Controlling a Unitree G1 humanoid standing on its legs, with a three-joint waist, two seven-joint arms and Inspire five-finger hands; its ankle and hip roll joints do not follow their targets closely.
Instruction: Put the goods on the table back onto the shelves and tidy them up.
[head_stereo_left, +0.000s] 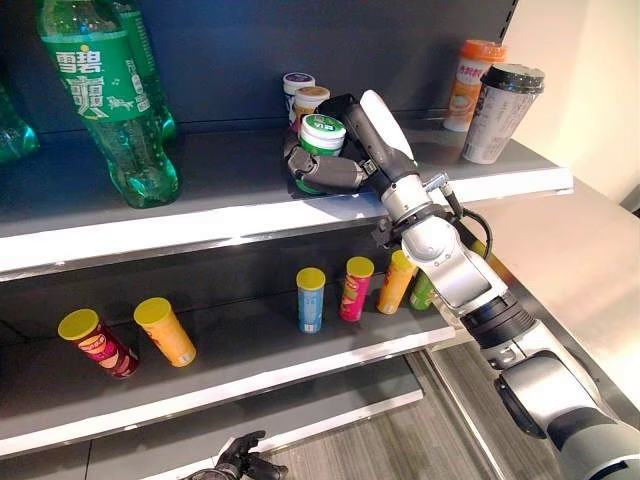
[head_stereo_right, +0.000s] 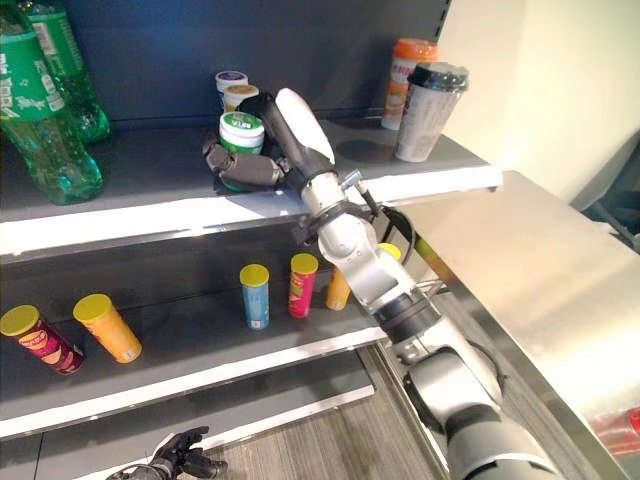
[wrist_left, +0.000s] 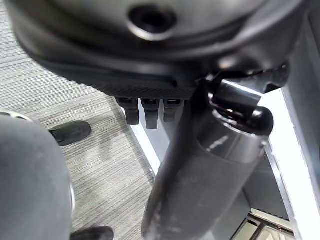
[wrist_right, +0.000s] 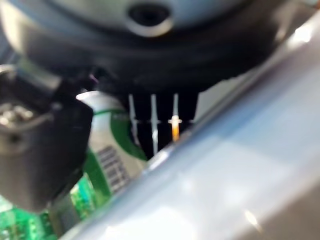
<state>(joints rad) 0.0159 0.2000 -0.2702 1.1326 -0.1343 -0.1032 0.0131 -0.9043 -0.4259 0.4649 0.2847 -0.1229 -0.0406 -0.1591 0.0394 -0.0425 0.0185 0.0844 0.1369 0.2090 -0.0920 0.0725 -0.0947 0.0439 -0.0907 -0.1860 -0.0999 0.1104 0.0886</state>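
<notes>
From the head camera, the right hand (head_stereo_left: 335, 165) is wrapped around a short green jar with a white lid (head_stereo_left: 321, 140), setting it on the grey top shelf (head_stereo_left: 240, 215) right by two more small lidded jars (head_stereo_left: 304, 98), probably to keep like with like. The left hand (head_stereo_left: 243, 461) hangs low near the floor, fingers loosely spread, holding nothing. Right wrist camera: the jar's green-and-white label and a barcode show, but the writing is too blurry to read.
</notes>
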